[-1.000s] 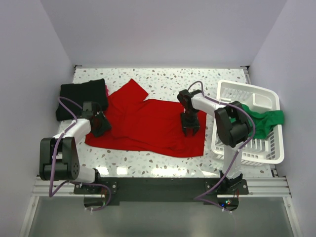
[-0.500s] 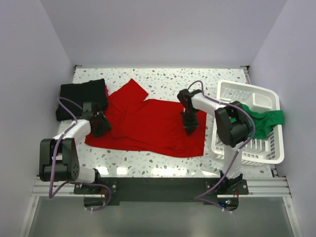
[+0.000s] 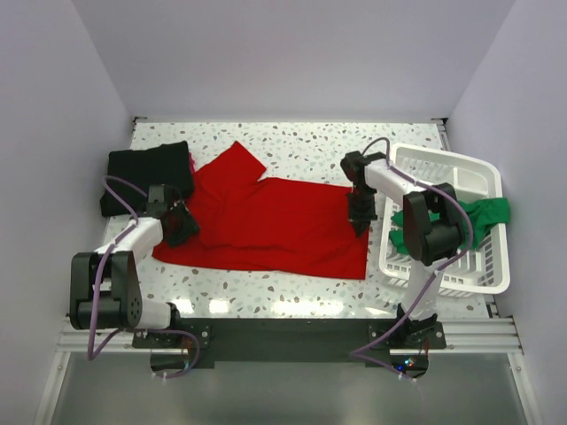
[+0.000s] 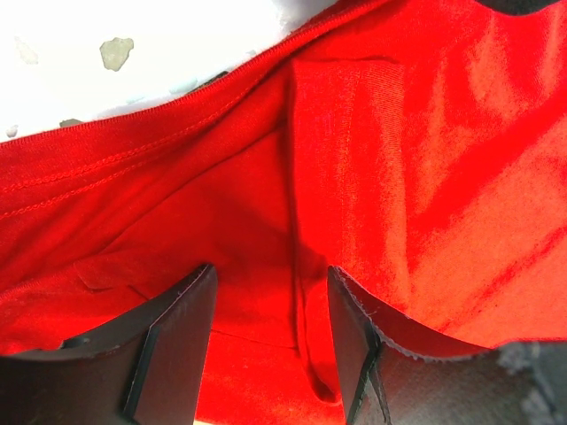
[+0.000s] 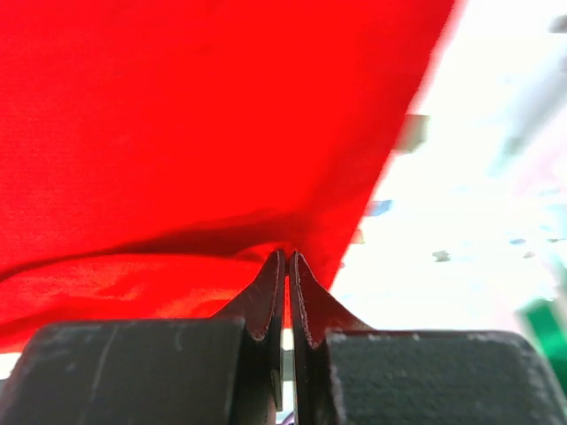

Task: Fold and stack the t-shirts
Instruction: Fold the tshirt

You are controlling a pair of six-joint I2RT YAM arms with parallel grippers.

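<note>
The red t-shirt (image 3: pixel 266 221) lies spread on the speckled table. My left gripper (image 3: pixel 182 223) is at its left edge, open, with a crease of red cloth (image 4: pixel 399 133) lying between the spread fingers (image 4: pixel 177 328). My right gripper (image 3: pixel 359 220) is shut on the shirt's right edge; the wrist view shows red cloth (image 5: pixel 177 115) pinched between the closed tips (image 5: pixel 288 257). The black t-shirt (image 3: pixel 146 173) lies folded at the back left. The green t-shirt (image 3: pixel 483 217) hangs in the basket at the right.
The white slatted basket (image 3: pixel 443 159) stands at the table's right edge, close beside my right gripper. A sliver of pink cloth (image 3: pixel 192 164) shows by the black shirt. Bare speckled table (image 3: pixel 292 137) lies behind and in front of the red shirt.
My right gripper has moved right toward the basket, holding the red shirt's right edge and drawing that side flatter. The left gripper has stayed in place.
</note>
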